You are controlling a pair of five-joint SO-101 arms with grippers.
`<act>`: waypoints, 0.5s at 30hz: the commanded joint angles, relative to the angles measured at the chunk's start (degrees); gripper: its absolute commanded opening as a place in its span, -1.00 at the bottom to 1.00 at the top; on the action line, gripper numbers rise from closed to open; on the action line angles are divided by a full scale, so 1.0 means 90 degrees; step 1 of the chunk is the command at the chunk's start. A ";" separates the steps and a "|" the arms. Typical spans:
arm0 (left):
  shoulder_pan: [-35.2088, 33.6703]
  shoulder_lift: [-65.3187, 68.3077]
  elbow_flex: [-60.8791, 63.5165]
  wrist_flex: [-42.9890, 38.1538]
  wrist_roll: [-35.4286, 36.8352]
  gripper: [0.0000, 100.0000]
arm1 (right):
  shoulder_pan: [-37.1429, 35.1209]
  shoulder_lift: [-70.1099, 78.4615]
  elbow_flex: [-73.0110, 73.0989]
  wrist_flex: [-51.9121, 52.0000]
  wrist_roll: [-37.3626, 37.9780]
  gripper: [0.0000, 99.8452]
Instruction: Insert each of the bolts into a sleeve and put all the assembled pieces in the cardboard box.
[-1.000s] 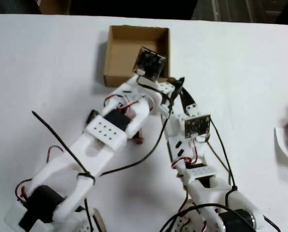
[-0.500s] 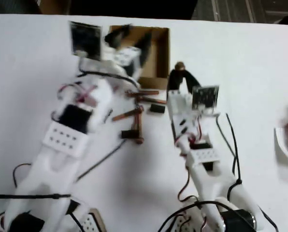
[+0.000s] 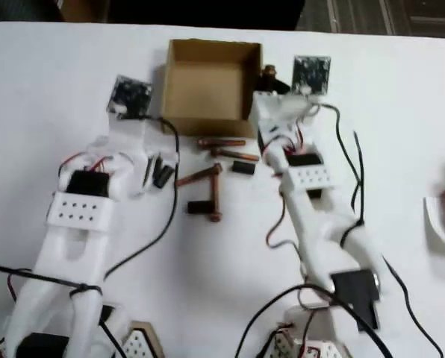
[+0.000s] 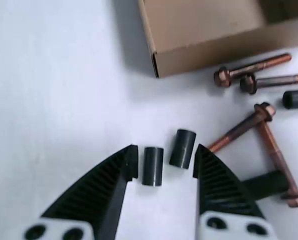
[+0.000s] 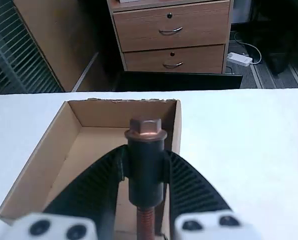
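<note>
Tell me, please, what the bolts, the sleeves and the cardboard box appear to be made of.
Bolts: copper-coloured metal with a dull sheen, possibly plated; threads and flanged hex heads show. Sleeves: matte black, smooth tubes; plastic or blackened metal, I cannot tell. Cardboard box: plain brown card, matte, with raw cut edges.

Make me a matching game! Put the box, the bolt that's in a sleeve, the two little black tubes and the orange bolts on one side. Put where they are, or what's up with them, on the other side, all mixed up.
Things:
1. cardboard box
2. bolt in a sleeve
3. two black sleeves
4. bare copper bolts

Place or state:
A. held in the shut right gripper
B. on the table, within the open left gripper
C. nothing inside it
D. lying on the table beside the box

Pairs: 1-C, 2-A, 3-B, 4-D
</note>
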 commanded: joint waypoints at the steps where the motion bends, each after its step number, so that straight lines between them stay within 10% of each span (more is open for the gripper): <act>1: -0.0186 -0.0264 0.0337 -0.0645 -0.0068 -0.61 | -0.0230 0.0405 -0.0987 0.0015 -0.0049 -0.96; 15: -0.0586 -0.0254 0.1822 -0.2198 -0.0068 -0.61 | -0.0464 0.3414 -0.4581 0.0777 0.0449 -0.96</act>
